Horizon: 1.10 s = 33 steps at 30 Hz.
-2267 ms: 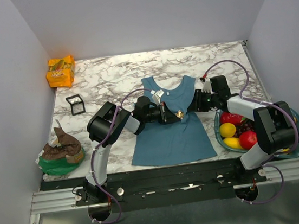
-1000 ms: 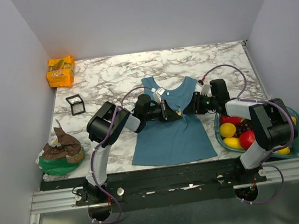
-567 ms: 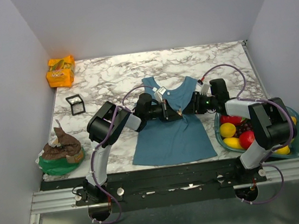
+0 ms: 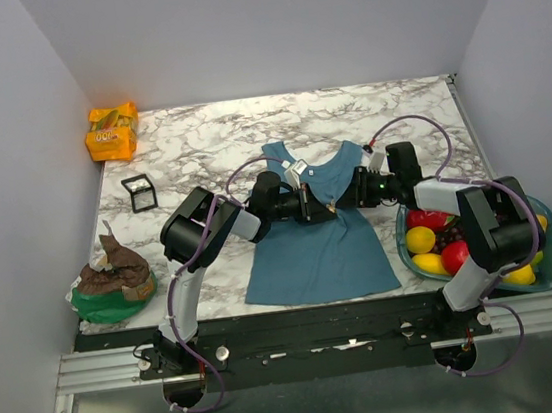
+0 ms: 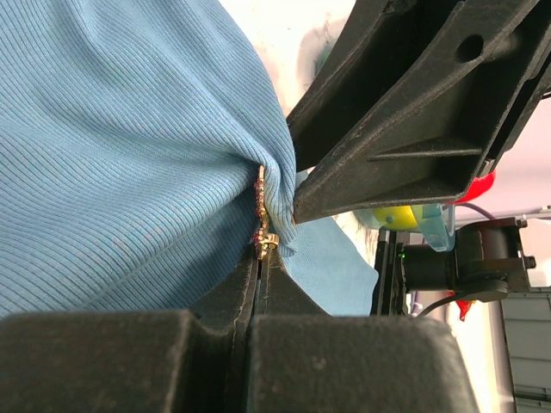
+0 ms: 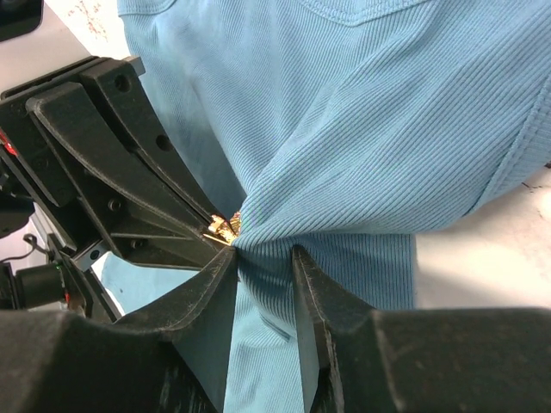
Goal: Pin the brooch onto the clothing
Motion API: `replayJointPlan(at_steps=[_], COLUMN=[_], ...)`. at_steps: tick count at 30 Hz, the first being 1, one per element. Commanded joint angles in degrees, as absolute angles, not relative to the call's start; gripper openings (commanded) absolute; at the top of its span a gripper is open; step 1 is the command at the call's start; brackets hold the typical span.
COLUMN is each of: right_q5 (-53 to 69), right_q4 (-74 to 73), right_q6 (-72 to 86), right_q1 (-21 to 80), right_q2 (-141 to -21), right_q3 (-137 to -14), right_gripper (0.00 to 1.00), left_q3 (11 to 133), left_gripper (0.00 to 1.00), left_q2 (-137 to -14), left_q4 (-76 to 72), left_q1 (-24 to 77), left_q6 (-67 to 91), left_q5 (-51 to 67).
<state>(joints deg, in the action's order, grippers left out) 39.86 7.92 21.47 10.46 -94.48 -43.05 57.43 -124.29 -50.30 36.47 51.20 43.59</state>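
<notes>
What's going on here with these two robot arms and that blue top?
Both arms meet over the teal tank top on the marble table. The left end effector, shut, pinches the small brooch against a bunched fold of fabric. The right end effector straddles that same fold, holding it gathered. The brooch doesn't look fastened yet.

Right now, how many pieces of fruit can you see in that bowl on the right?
At least 5 show: a red fruit at the bowl's far left, two yellow ones and another red nearer, dark grapes between. The right arm may hide more.

walls (image 4: 264, 27): plain grey | table (image 4: 217, 133): white-grey marble | light: even
</notes>
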Motion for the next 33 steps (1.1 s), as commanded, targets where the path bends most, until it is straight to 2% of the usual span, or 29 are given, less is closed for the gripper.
replayJointPlan(at_steps=[1, 12, 25, 33], right_q5=[42.27, 44.38, 44.39, 43.77], right_q4=[8.96, 11.42, 12.39, 11.43], right_q6=[19.78, 21.53, 23.2, 22.41], right_q1=[10.81, 10.81, 10.9, 10.81], right_q2=[-95.97, -96.5, -96.86, -97.73], right_q3=[-45.35, -44.91, -44.56, -44.91], right_gripper=[0.39, 0.43, 0.41, 0.21], left_q3=[58.62, 58.71, 57.75, 58.09], left_gripper=[0.0, 0.0, 0.0, 0.0], left_q2=[-122.87, -122.96, -122.52, -122.17], left_q4=[-49.48, -48.96, -49.31, -48.08], left_q1=[37.0, 37.0, 36.91, 36.91], left_q6=[49.48, 48.96, 48.52, 47.9], left_q5=[45.97, 46.14, 45.7, 45.35])
